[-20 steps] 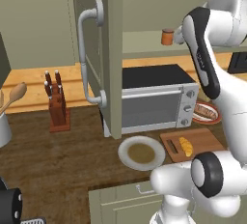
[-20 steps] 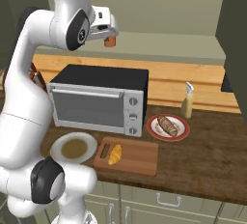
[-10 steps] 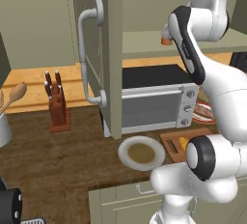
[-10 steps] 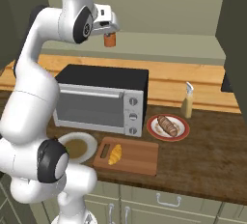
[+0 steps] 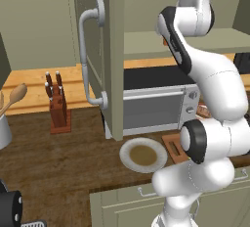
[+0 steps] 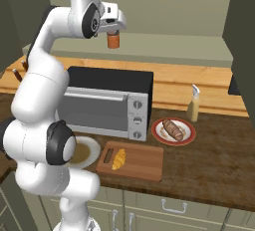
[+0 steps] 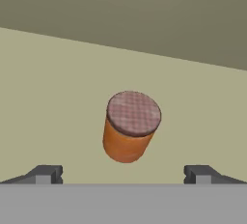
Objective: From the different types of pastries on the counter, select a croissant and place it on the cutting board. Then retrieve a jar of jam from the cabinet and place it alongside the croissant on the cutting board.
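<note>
Where the counter (image 6: 209,170) meets its front edge, the croissant (image 6: 118,159) lies on the cutting board (image 6: 144,163), with a grey plate (image 6: 87,151) beside it and a red-rimmed plate (image 6: 173,131) behind. Farther back stand a toaster oven (image 6: 107,103) and a pump bottle. Up on the cabinet (image 5: 110,50) shelf, the gripper (image 7: 123,175), fingers spread wide, hovers over the jar of jam (image 7: 129,126), untouched.

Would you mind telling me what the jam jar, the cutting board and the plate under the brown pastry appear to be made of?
Jar of jam: probably glass, glossy orange body; its lid looks like checked cloth or matte metal, unclear.
Cutting board: wood, reddish-brown with faint grain, matte.
Red-rimmed plate: likely glazed ceramic, smooth with a painted red band.
</note>
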